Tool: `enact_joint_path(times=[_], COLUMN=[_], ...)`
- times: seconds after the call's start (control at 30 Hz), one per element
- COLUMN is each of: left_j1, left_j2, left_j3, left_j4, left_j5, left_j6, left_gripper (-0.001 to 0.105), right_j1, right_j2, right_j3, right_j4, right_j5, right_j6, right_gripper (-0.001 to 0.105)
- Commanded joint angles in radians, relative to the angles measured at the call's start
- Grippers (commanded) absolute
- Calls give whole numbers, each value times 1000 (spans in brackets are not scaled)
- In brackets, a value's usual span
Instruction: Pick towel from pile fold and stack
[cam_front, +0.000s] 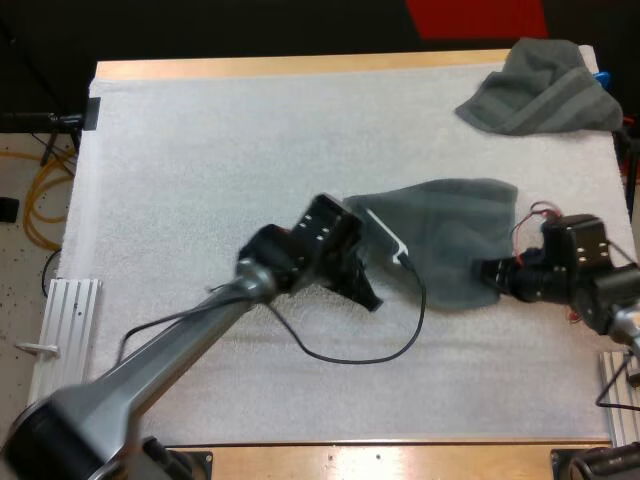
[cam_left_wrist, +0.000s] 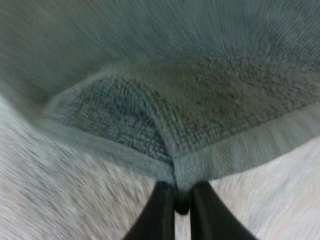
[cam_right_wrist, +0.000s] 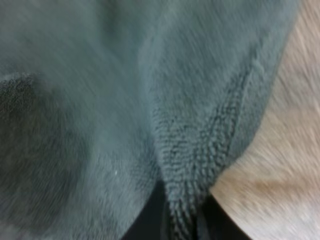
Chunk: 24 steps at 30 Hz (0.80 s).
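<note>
Towel (cam_front: 450, 235) is held up above mid-mat (cam_front: 200, 150) on the counter (cam_front: 300, 65), spread betw. both arms; 2nd towel (cam_front: 540, 90) sits crumpled at far right corner. Left fingers (cam_left_wrist: 164, 210) pinch a hem corner, right fingers (cam_right_wrist: 150, 220) clamp a bunched edge. Soft, light, limp terry: prob. sags & drags unless held at corners, so hems = best hold.

A white mat (cam_front: 250, 150) spreads under the left pincer (cam_front: 371, 297) and the right pincer (cam_front: 486, 270) and reaches well past both. It lies on a wooden table (cam_front: 300, 66), whose bare edge shows as one strip beyond the pincers and another on their near side. Well to the left of the left pincer, past the mat's edge, a yellow cable (cam_front: 45, 190) loops on the speckled floor (cam_front: 18, 280). A pale ribbed rail (cam_front: 72, 325) lies beside the mat's near left corner.
</note>
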Motion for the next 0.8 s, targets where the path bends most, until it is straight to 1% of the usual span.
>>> enact_joint_path(times=[0.0, 0.07, 0.2, 0.33, 0.43, 0.5, 0.57, 0.6, 0.67, 0.7, 0.77], left_j1=[-7, -7, -7, -7, -7, -7, -7, -7, -7, -7, -7], left_j2=[-45, -135, -247, -368, -433, -483, -534, -548, -591, -596, -621], left_j3=[-18, -52, -77, -77, -77, -77, -77, -77, -77, -77, -77], left_j4=[15, 54, 120, 209, 264, 295, 341, 356, 409, 420, 470], left_j5=[-11, -11, -7, 39, 51, 75, 118, 120, 123, 123, 123], left_j6=[7, 0, -30, -116, -166, -195, -238, -247, -274, -280, -294], left_gripper=[0, 0, 0, 0, 0, 0, 0, 0, 0, 0, 0], right_j1=[1, 7, 46, 144, 227, 271, 335, 349, 416, 430, 491], right_j2=[-35, -103, -182, -251, -279, -294, -314, -320, -338, -340, -350], right_j3=[-24, -70, -131, -221, -262, -278, -289, -291, -292, -292, -292], right_j4=[6, 47, 102, 207, 276, 307, 347, 358, 404, 414, 463], right_j5=[-8, -8, -8, 25, 38, 37, 37, 37, 39, 40, 42], right_j6=[-14, -14, -14, -6, 47, 82, 126, 142, 196, 205, 261], right_gripper=[0, 0, 0, 0, 0, 0, 0, 0, 0, 0, 0])
